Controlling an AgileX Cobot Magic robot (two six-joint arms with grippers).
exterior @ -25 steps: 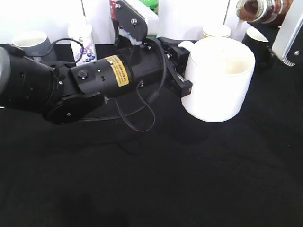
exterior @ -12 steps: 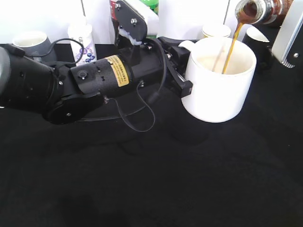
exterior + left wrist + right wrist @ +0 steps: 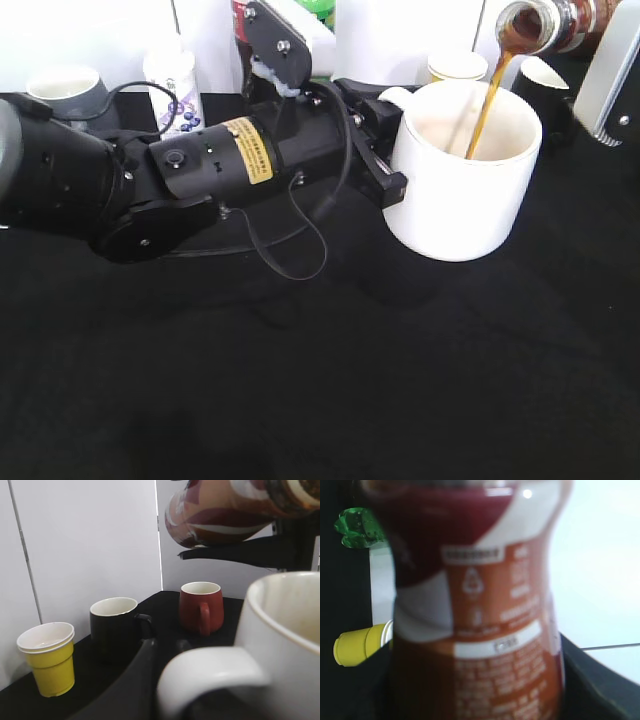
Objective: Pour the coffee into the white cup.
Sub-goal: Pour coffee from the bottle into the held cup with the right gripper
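My coffee bottle (image 3: 545,24) is cut off by the top edge of the exterior view, above the white cup (image 3: 465,180), so my right gripper holding it stays out of sight there. In my right wrist view the bottle (image 3: 477,610) fills the picture, its label print too blurred to read. In my left wrist view the white cup (image 3: 280,650) and its handle are blurred and cropped.

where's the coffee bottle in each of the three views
Exterior view: coffee bottle at the top right edge, tipped, pouring a brown stream into the white cup.
Left wrist view: upper right, above the cup's rim.
Right wrist view: its label fills the centre.
Shared landmark: the bottle's orange-red and white label.
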